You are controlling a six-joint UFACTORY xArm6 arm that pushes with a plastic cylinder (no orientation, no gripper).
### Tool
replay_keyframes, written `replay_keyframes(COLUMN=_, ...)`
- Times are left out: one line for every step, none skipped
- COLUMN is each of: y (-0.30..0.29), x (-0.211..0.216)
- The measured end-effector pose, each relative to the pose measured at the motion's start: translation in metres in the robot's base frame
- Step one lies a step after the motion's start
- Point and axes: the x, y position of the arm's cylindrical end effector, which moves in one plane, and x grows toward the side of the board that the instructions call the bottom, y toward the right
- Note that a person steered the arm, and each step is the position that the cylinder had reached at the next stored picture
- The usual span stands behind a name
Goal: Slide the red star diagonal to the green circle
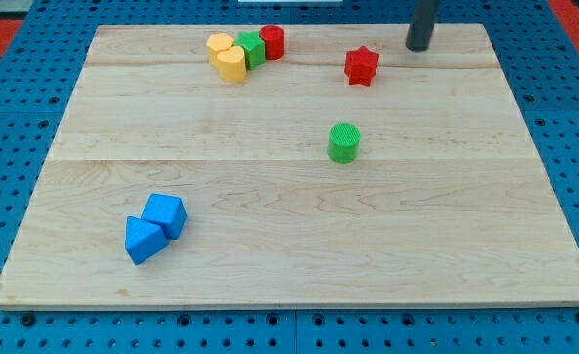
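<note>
The red star [362, 66] lies near the view's top, right of centre, on the wooden board [299, 246]. The green circle [344, 143] stands below it, slightly to the left, near the board's middle. My tip [418, 46] is at the view's top, up and to the right of the red star, with a gap between them. It touches no block.
A cluster sits at the top left of centre: two yellow blocks [226, 57], a green block [251, 48] and a red cylinder [272, 41]. Two blue blocks [155, 227] lie together at the lower left. Blue pegboard surrounds the board.
</note>
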Motion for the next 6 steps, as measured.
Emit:
replay_keyframes(y=-0.029, x=0.019)
replay_keyframes(y=-0.100, x=-0.006)
replay_keyframes(y=-0.122, x=0.006)
replay_keyframes(y=-0.100, x=0.039)
replay_keyframes(y=-0.133, x=0.057)
replay_keyframes(y=-0.131, x=0.090)
